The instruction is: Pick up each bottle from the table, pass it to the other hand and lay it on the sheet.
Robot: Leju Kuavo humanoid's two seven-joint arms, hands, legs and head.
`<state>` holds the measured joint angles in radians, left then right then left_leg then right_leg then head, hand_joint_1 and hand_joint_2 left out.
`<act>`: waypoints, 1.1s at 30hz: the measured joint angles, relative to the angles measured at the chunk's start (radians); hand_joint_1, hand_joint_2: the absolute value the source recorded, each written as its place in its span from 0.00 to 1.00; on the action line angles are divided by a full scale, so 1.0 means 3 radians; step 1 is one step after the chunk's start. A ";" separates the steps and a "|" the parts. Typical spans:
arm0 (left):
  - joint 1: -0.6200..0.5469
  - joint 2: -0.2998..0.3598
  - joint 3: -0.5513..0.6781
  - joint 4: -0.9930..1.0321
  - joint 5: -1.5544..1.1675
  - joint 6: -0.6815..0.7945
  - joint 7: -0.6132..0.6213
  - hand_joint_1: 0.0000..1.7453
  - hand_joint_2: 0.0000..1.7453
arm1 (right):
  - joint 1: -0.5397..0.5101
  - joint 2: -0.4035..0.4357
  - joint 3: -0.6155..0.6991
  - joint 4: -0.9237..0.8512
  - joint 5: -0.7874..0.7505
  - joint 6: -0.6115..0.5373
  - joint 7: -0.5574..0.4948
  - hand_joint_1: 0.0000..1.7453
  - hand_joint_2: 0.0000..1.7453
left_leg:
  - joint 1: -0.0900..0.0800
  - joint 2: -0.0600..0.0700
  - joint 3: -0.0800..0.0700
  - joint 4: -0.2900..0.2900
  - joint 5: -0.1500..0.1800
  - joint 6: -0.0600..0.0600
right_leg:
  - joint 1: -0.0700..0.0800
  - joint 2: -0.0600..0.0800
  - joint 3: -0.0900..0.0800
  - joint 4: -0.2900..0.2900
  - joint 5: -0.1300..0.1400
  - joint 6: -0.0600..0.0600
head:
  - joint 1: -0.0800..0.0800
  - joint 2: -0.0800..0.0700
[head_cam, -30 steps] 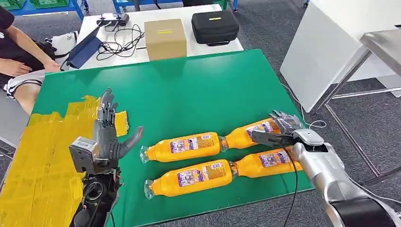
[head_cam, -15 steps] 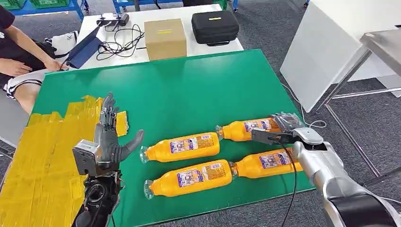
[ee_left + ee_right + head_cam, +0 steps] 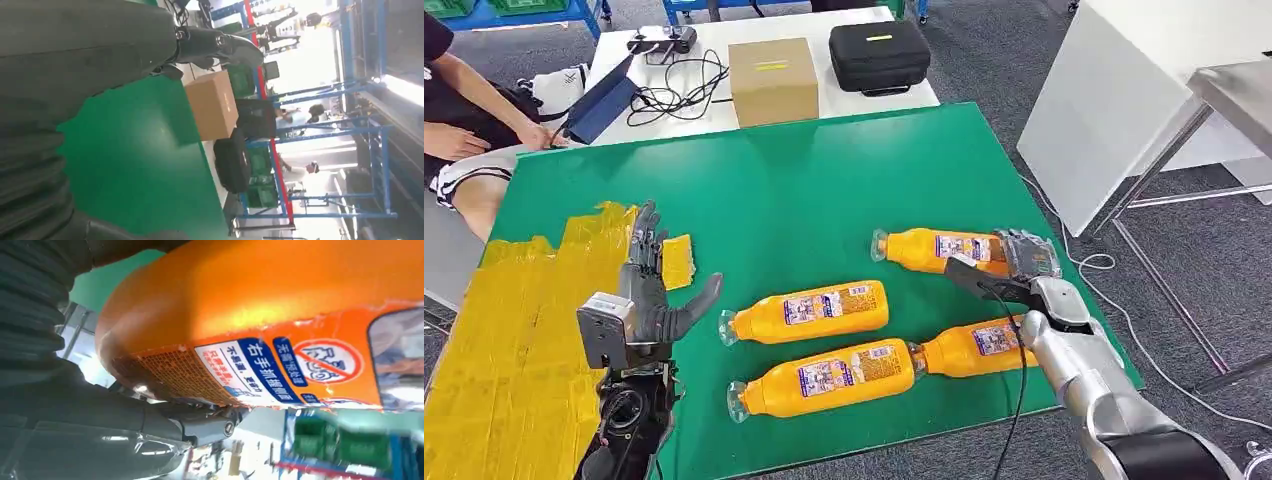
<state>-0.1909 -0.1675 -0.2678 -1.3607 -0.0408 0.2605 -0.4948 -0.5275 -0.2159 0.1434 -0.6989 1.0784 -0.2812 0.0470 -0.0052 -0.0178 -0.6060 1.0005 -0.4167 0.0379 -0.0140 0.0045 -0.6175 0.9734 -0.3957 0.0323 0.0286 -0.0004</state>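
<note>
On the right side of the green bench [image 3: 824, 180], the right hand [image 3: 1014, 262] grips the base end of one orange bottle [image 3: 934, 248], which looks lifted just clear of the surface, lying roughly level with its cap pointing toward the robot's left. Fingers [image 3: 1029, 250] wrap over the far side of the bottle and the thumb sits on the near side; the right wrist view confirms it, with the bottle's orange body [image 3: 260, 315] pressed close against the hand. Judgement: full drink bottle, so fairly heavy for its size, stiff plastic, smooth and a bit slippery on the label wrap, round so it can roll. Held at the base, the neck end may sag, so the receiving hand is best off taking the free middle or neck end. Left hand [image 3: 652, 300] is raised upright near the yellow sheet [image 3: 514, 330], fingers spread apart, thumb out, holding nothing, well apart from the held bottle. Three other bottles lie on the bench: middle one [image 3: 809, 310], near one [image 3: 824, 378], and one [image 3: 972, 345] beside the right forearm. Cardboard box [image 3: 772, 80] and black case [image 3: 879, 55] sit on the white table behind.
</note>
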 measured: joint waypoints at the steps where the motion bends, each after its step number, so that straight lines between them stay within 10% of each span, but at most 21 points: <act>1: 0.0002 0.0000 0.0003 0.0000 0.0000 0.0000 0.0004 0.00 1.00 | 0.0036 0.0010 -0.0031 -0.0062 -0.0001 -0.0023 0.0020 1.00 1.00 | 0.0000 0.0000 0.0000 0.0000 -0.0001 0.0000 | 0.0000 0.0000 0.0000 0.0000 0.0000 0.0000 | 0.0000 0.0000; 10: 0.0006 -0.0005 0.0017 0.0019 0.0014 -0.0058 0.0061 0.00 1.00 | 0.0435 0.0095 -0.0295 -0.0746 -0.0052 -0.0137 0.0063 1.00 1.00 | -0.0001 -0.0004 -0.0012 0.0000 -0.0003 0.0003 | -0.0002 -0.0003 -0.0010 0.0000 -0.0001 0.0001 | 0.0000 0.0000; 21: -0.0128 0.0005 -0.0211 0.0069 -0.0223 -0.0816 0.0380 0.00 1.00 | 0.0806 0.0511 -0.0566 -0.1546 -0.1228 -0.0814 -0.0715 1.00 1.00 | 0.0000 -0.0006 -0.0015 0.0000 -0.0003 0.0002 | -0.0001 -0.0004 -0.0016 0.0000 -0.0001 0.0001 | 0.0000 0.0000; 33: -0.0316 0.0020 -0.0463 0.0076 -0.0290 -0.1143 0.0497 0.00 1.00 | 0.0839 0.0823 -0.0533 -0.1816 -0.2099 -0.0335 -0.1075 1.00 1.00 | 0.0000 -0.0005 -0.0016 0.0000 -0.0003 0.0002 | -0.0001 -0.0004 -0.0016 0.0000 -0.0001 0.0001 | 0.0000 0.0000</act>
<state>-0.2856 -0.1614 -0.4066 -1.3378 -0.1278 -0.0824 -0.3456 -0.2757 0.0309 -0.0164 -1.2436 0.4488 -0.3817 -0.2754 -0.0053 -0.0193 -0.6108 1.0005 -0.4175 0.0386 -0.0145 0.0033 -0.6224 0.9734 -0.3960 0.0326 0.0286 -0.0004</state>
